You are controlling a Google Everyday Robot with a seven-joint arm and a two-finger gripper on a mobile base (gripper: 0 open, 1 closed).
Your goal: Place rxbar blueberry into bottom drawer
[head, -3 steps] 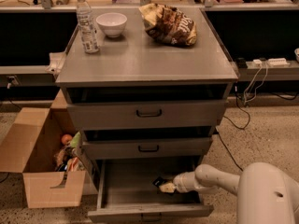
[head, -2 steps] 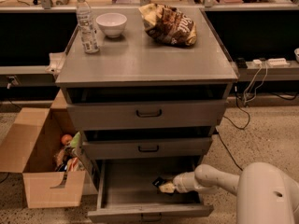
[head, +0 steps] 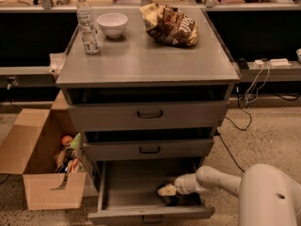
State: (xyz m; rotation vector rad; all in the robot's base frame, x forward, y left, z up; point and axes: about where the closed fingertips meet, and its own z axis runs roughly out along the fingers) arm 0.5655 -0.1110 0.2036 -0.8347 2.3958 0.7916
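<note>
Bottom drawer [head: 126,182] of the grey metal three-drawer cabinet: pulled fully out, a wide boxy tray with its floor exposed. The two shallower grey drawers above, upper [head: 188,116] and middle [head: 188,149], stand slightly ajar, each with a dark handle.

White arm [head: 214,179] reaches in from the lower right, over the drawer's right side. Gripper [head: 167,190] is inside the drawer, low, near the front right corner.

Rxbar blueberry [head: 170,200], a small flat bar in a dark navy wrapper: inside the bottom drawer, directly under and against the gripper tip, near the front wall. Whether the gripper is clamped on the bar or clear of it: cannot tell.

Counter [head: 141,62] on top of the cabinet carries a clear plastic water bottle [head: 87,25] at back left, a white ceramic bowl [head: 112,23] just beside it, and a crumpled brown-and-cream chip bag [head: 171,26] at back right.

Open brown cardboard box [head: 33,182] on the floor left of the cabinet holds mixed items.
</note>
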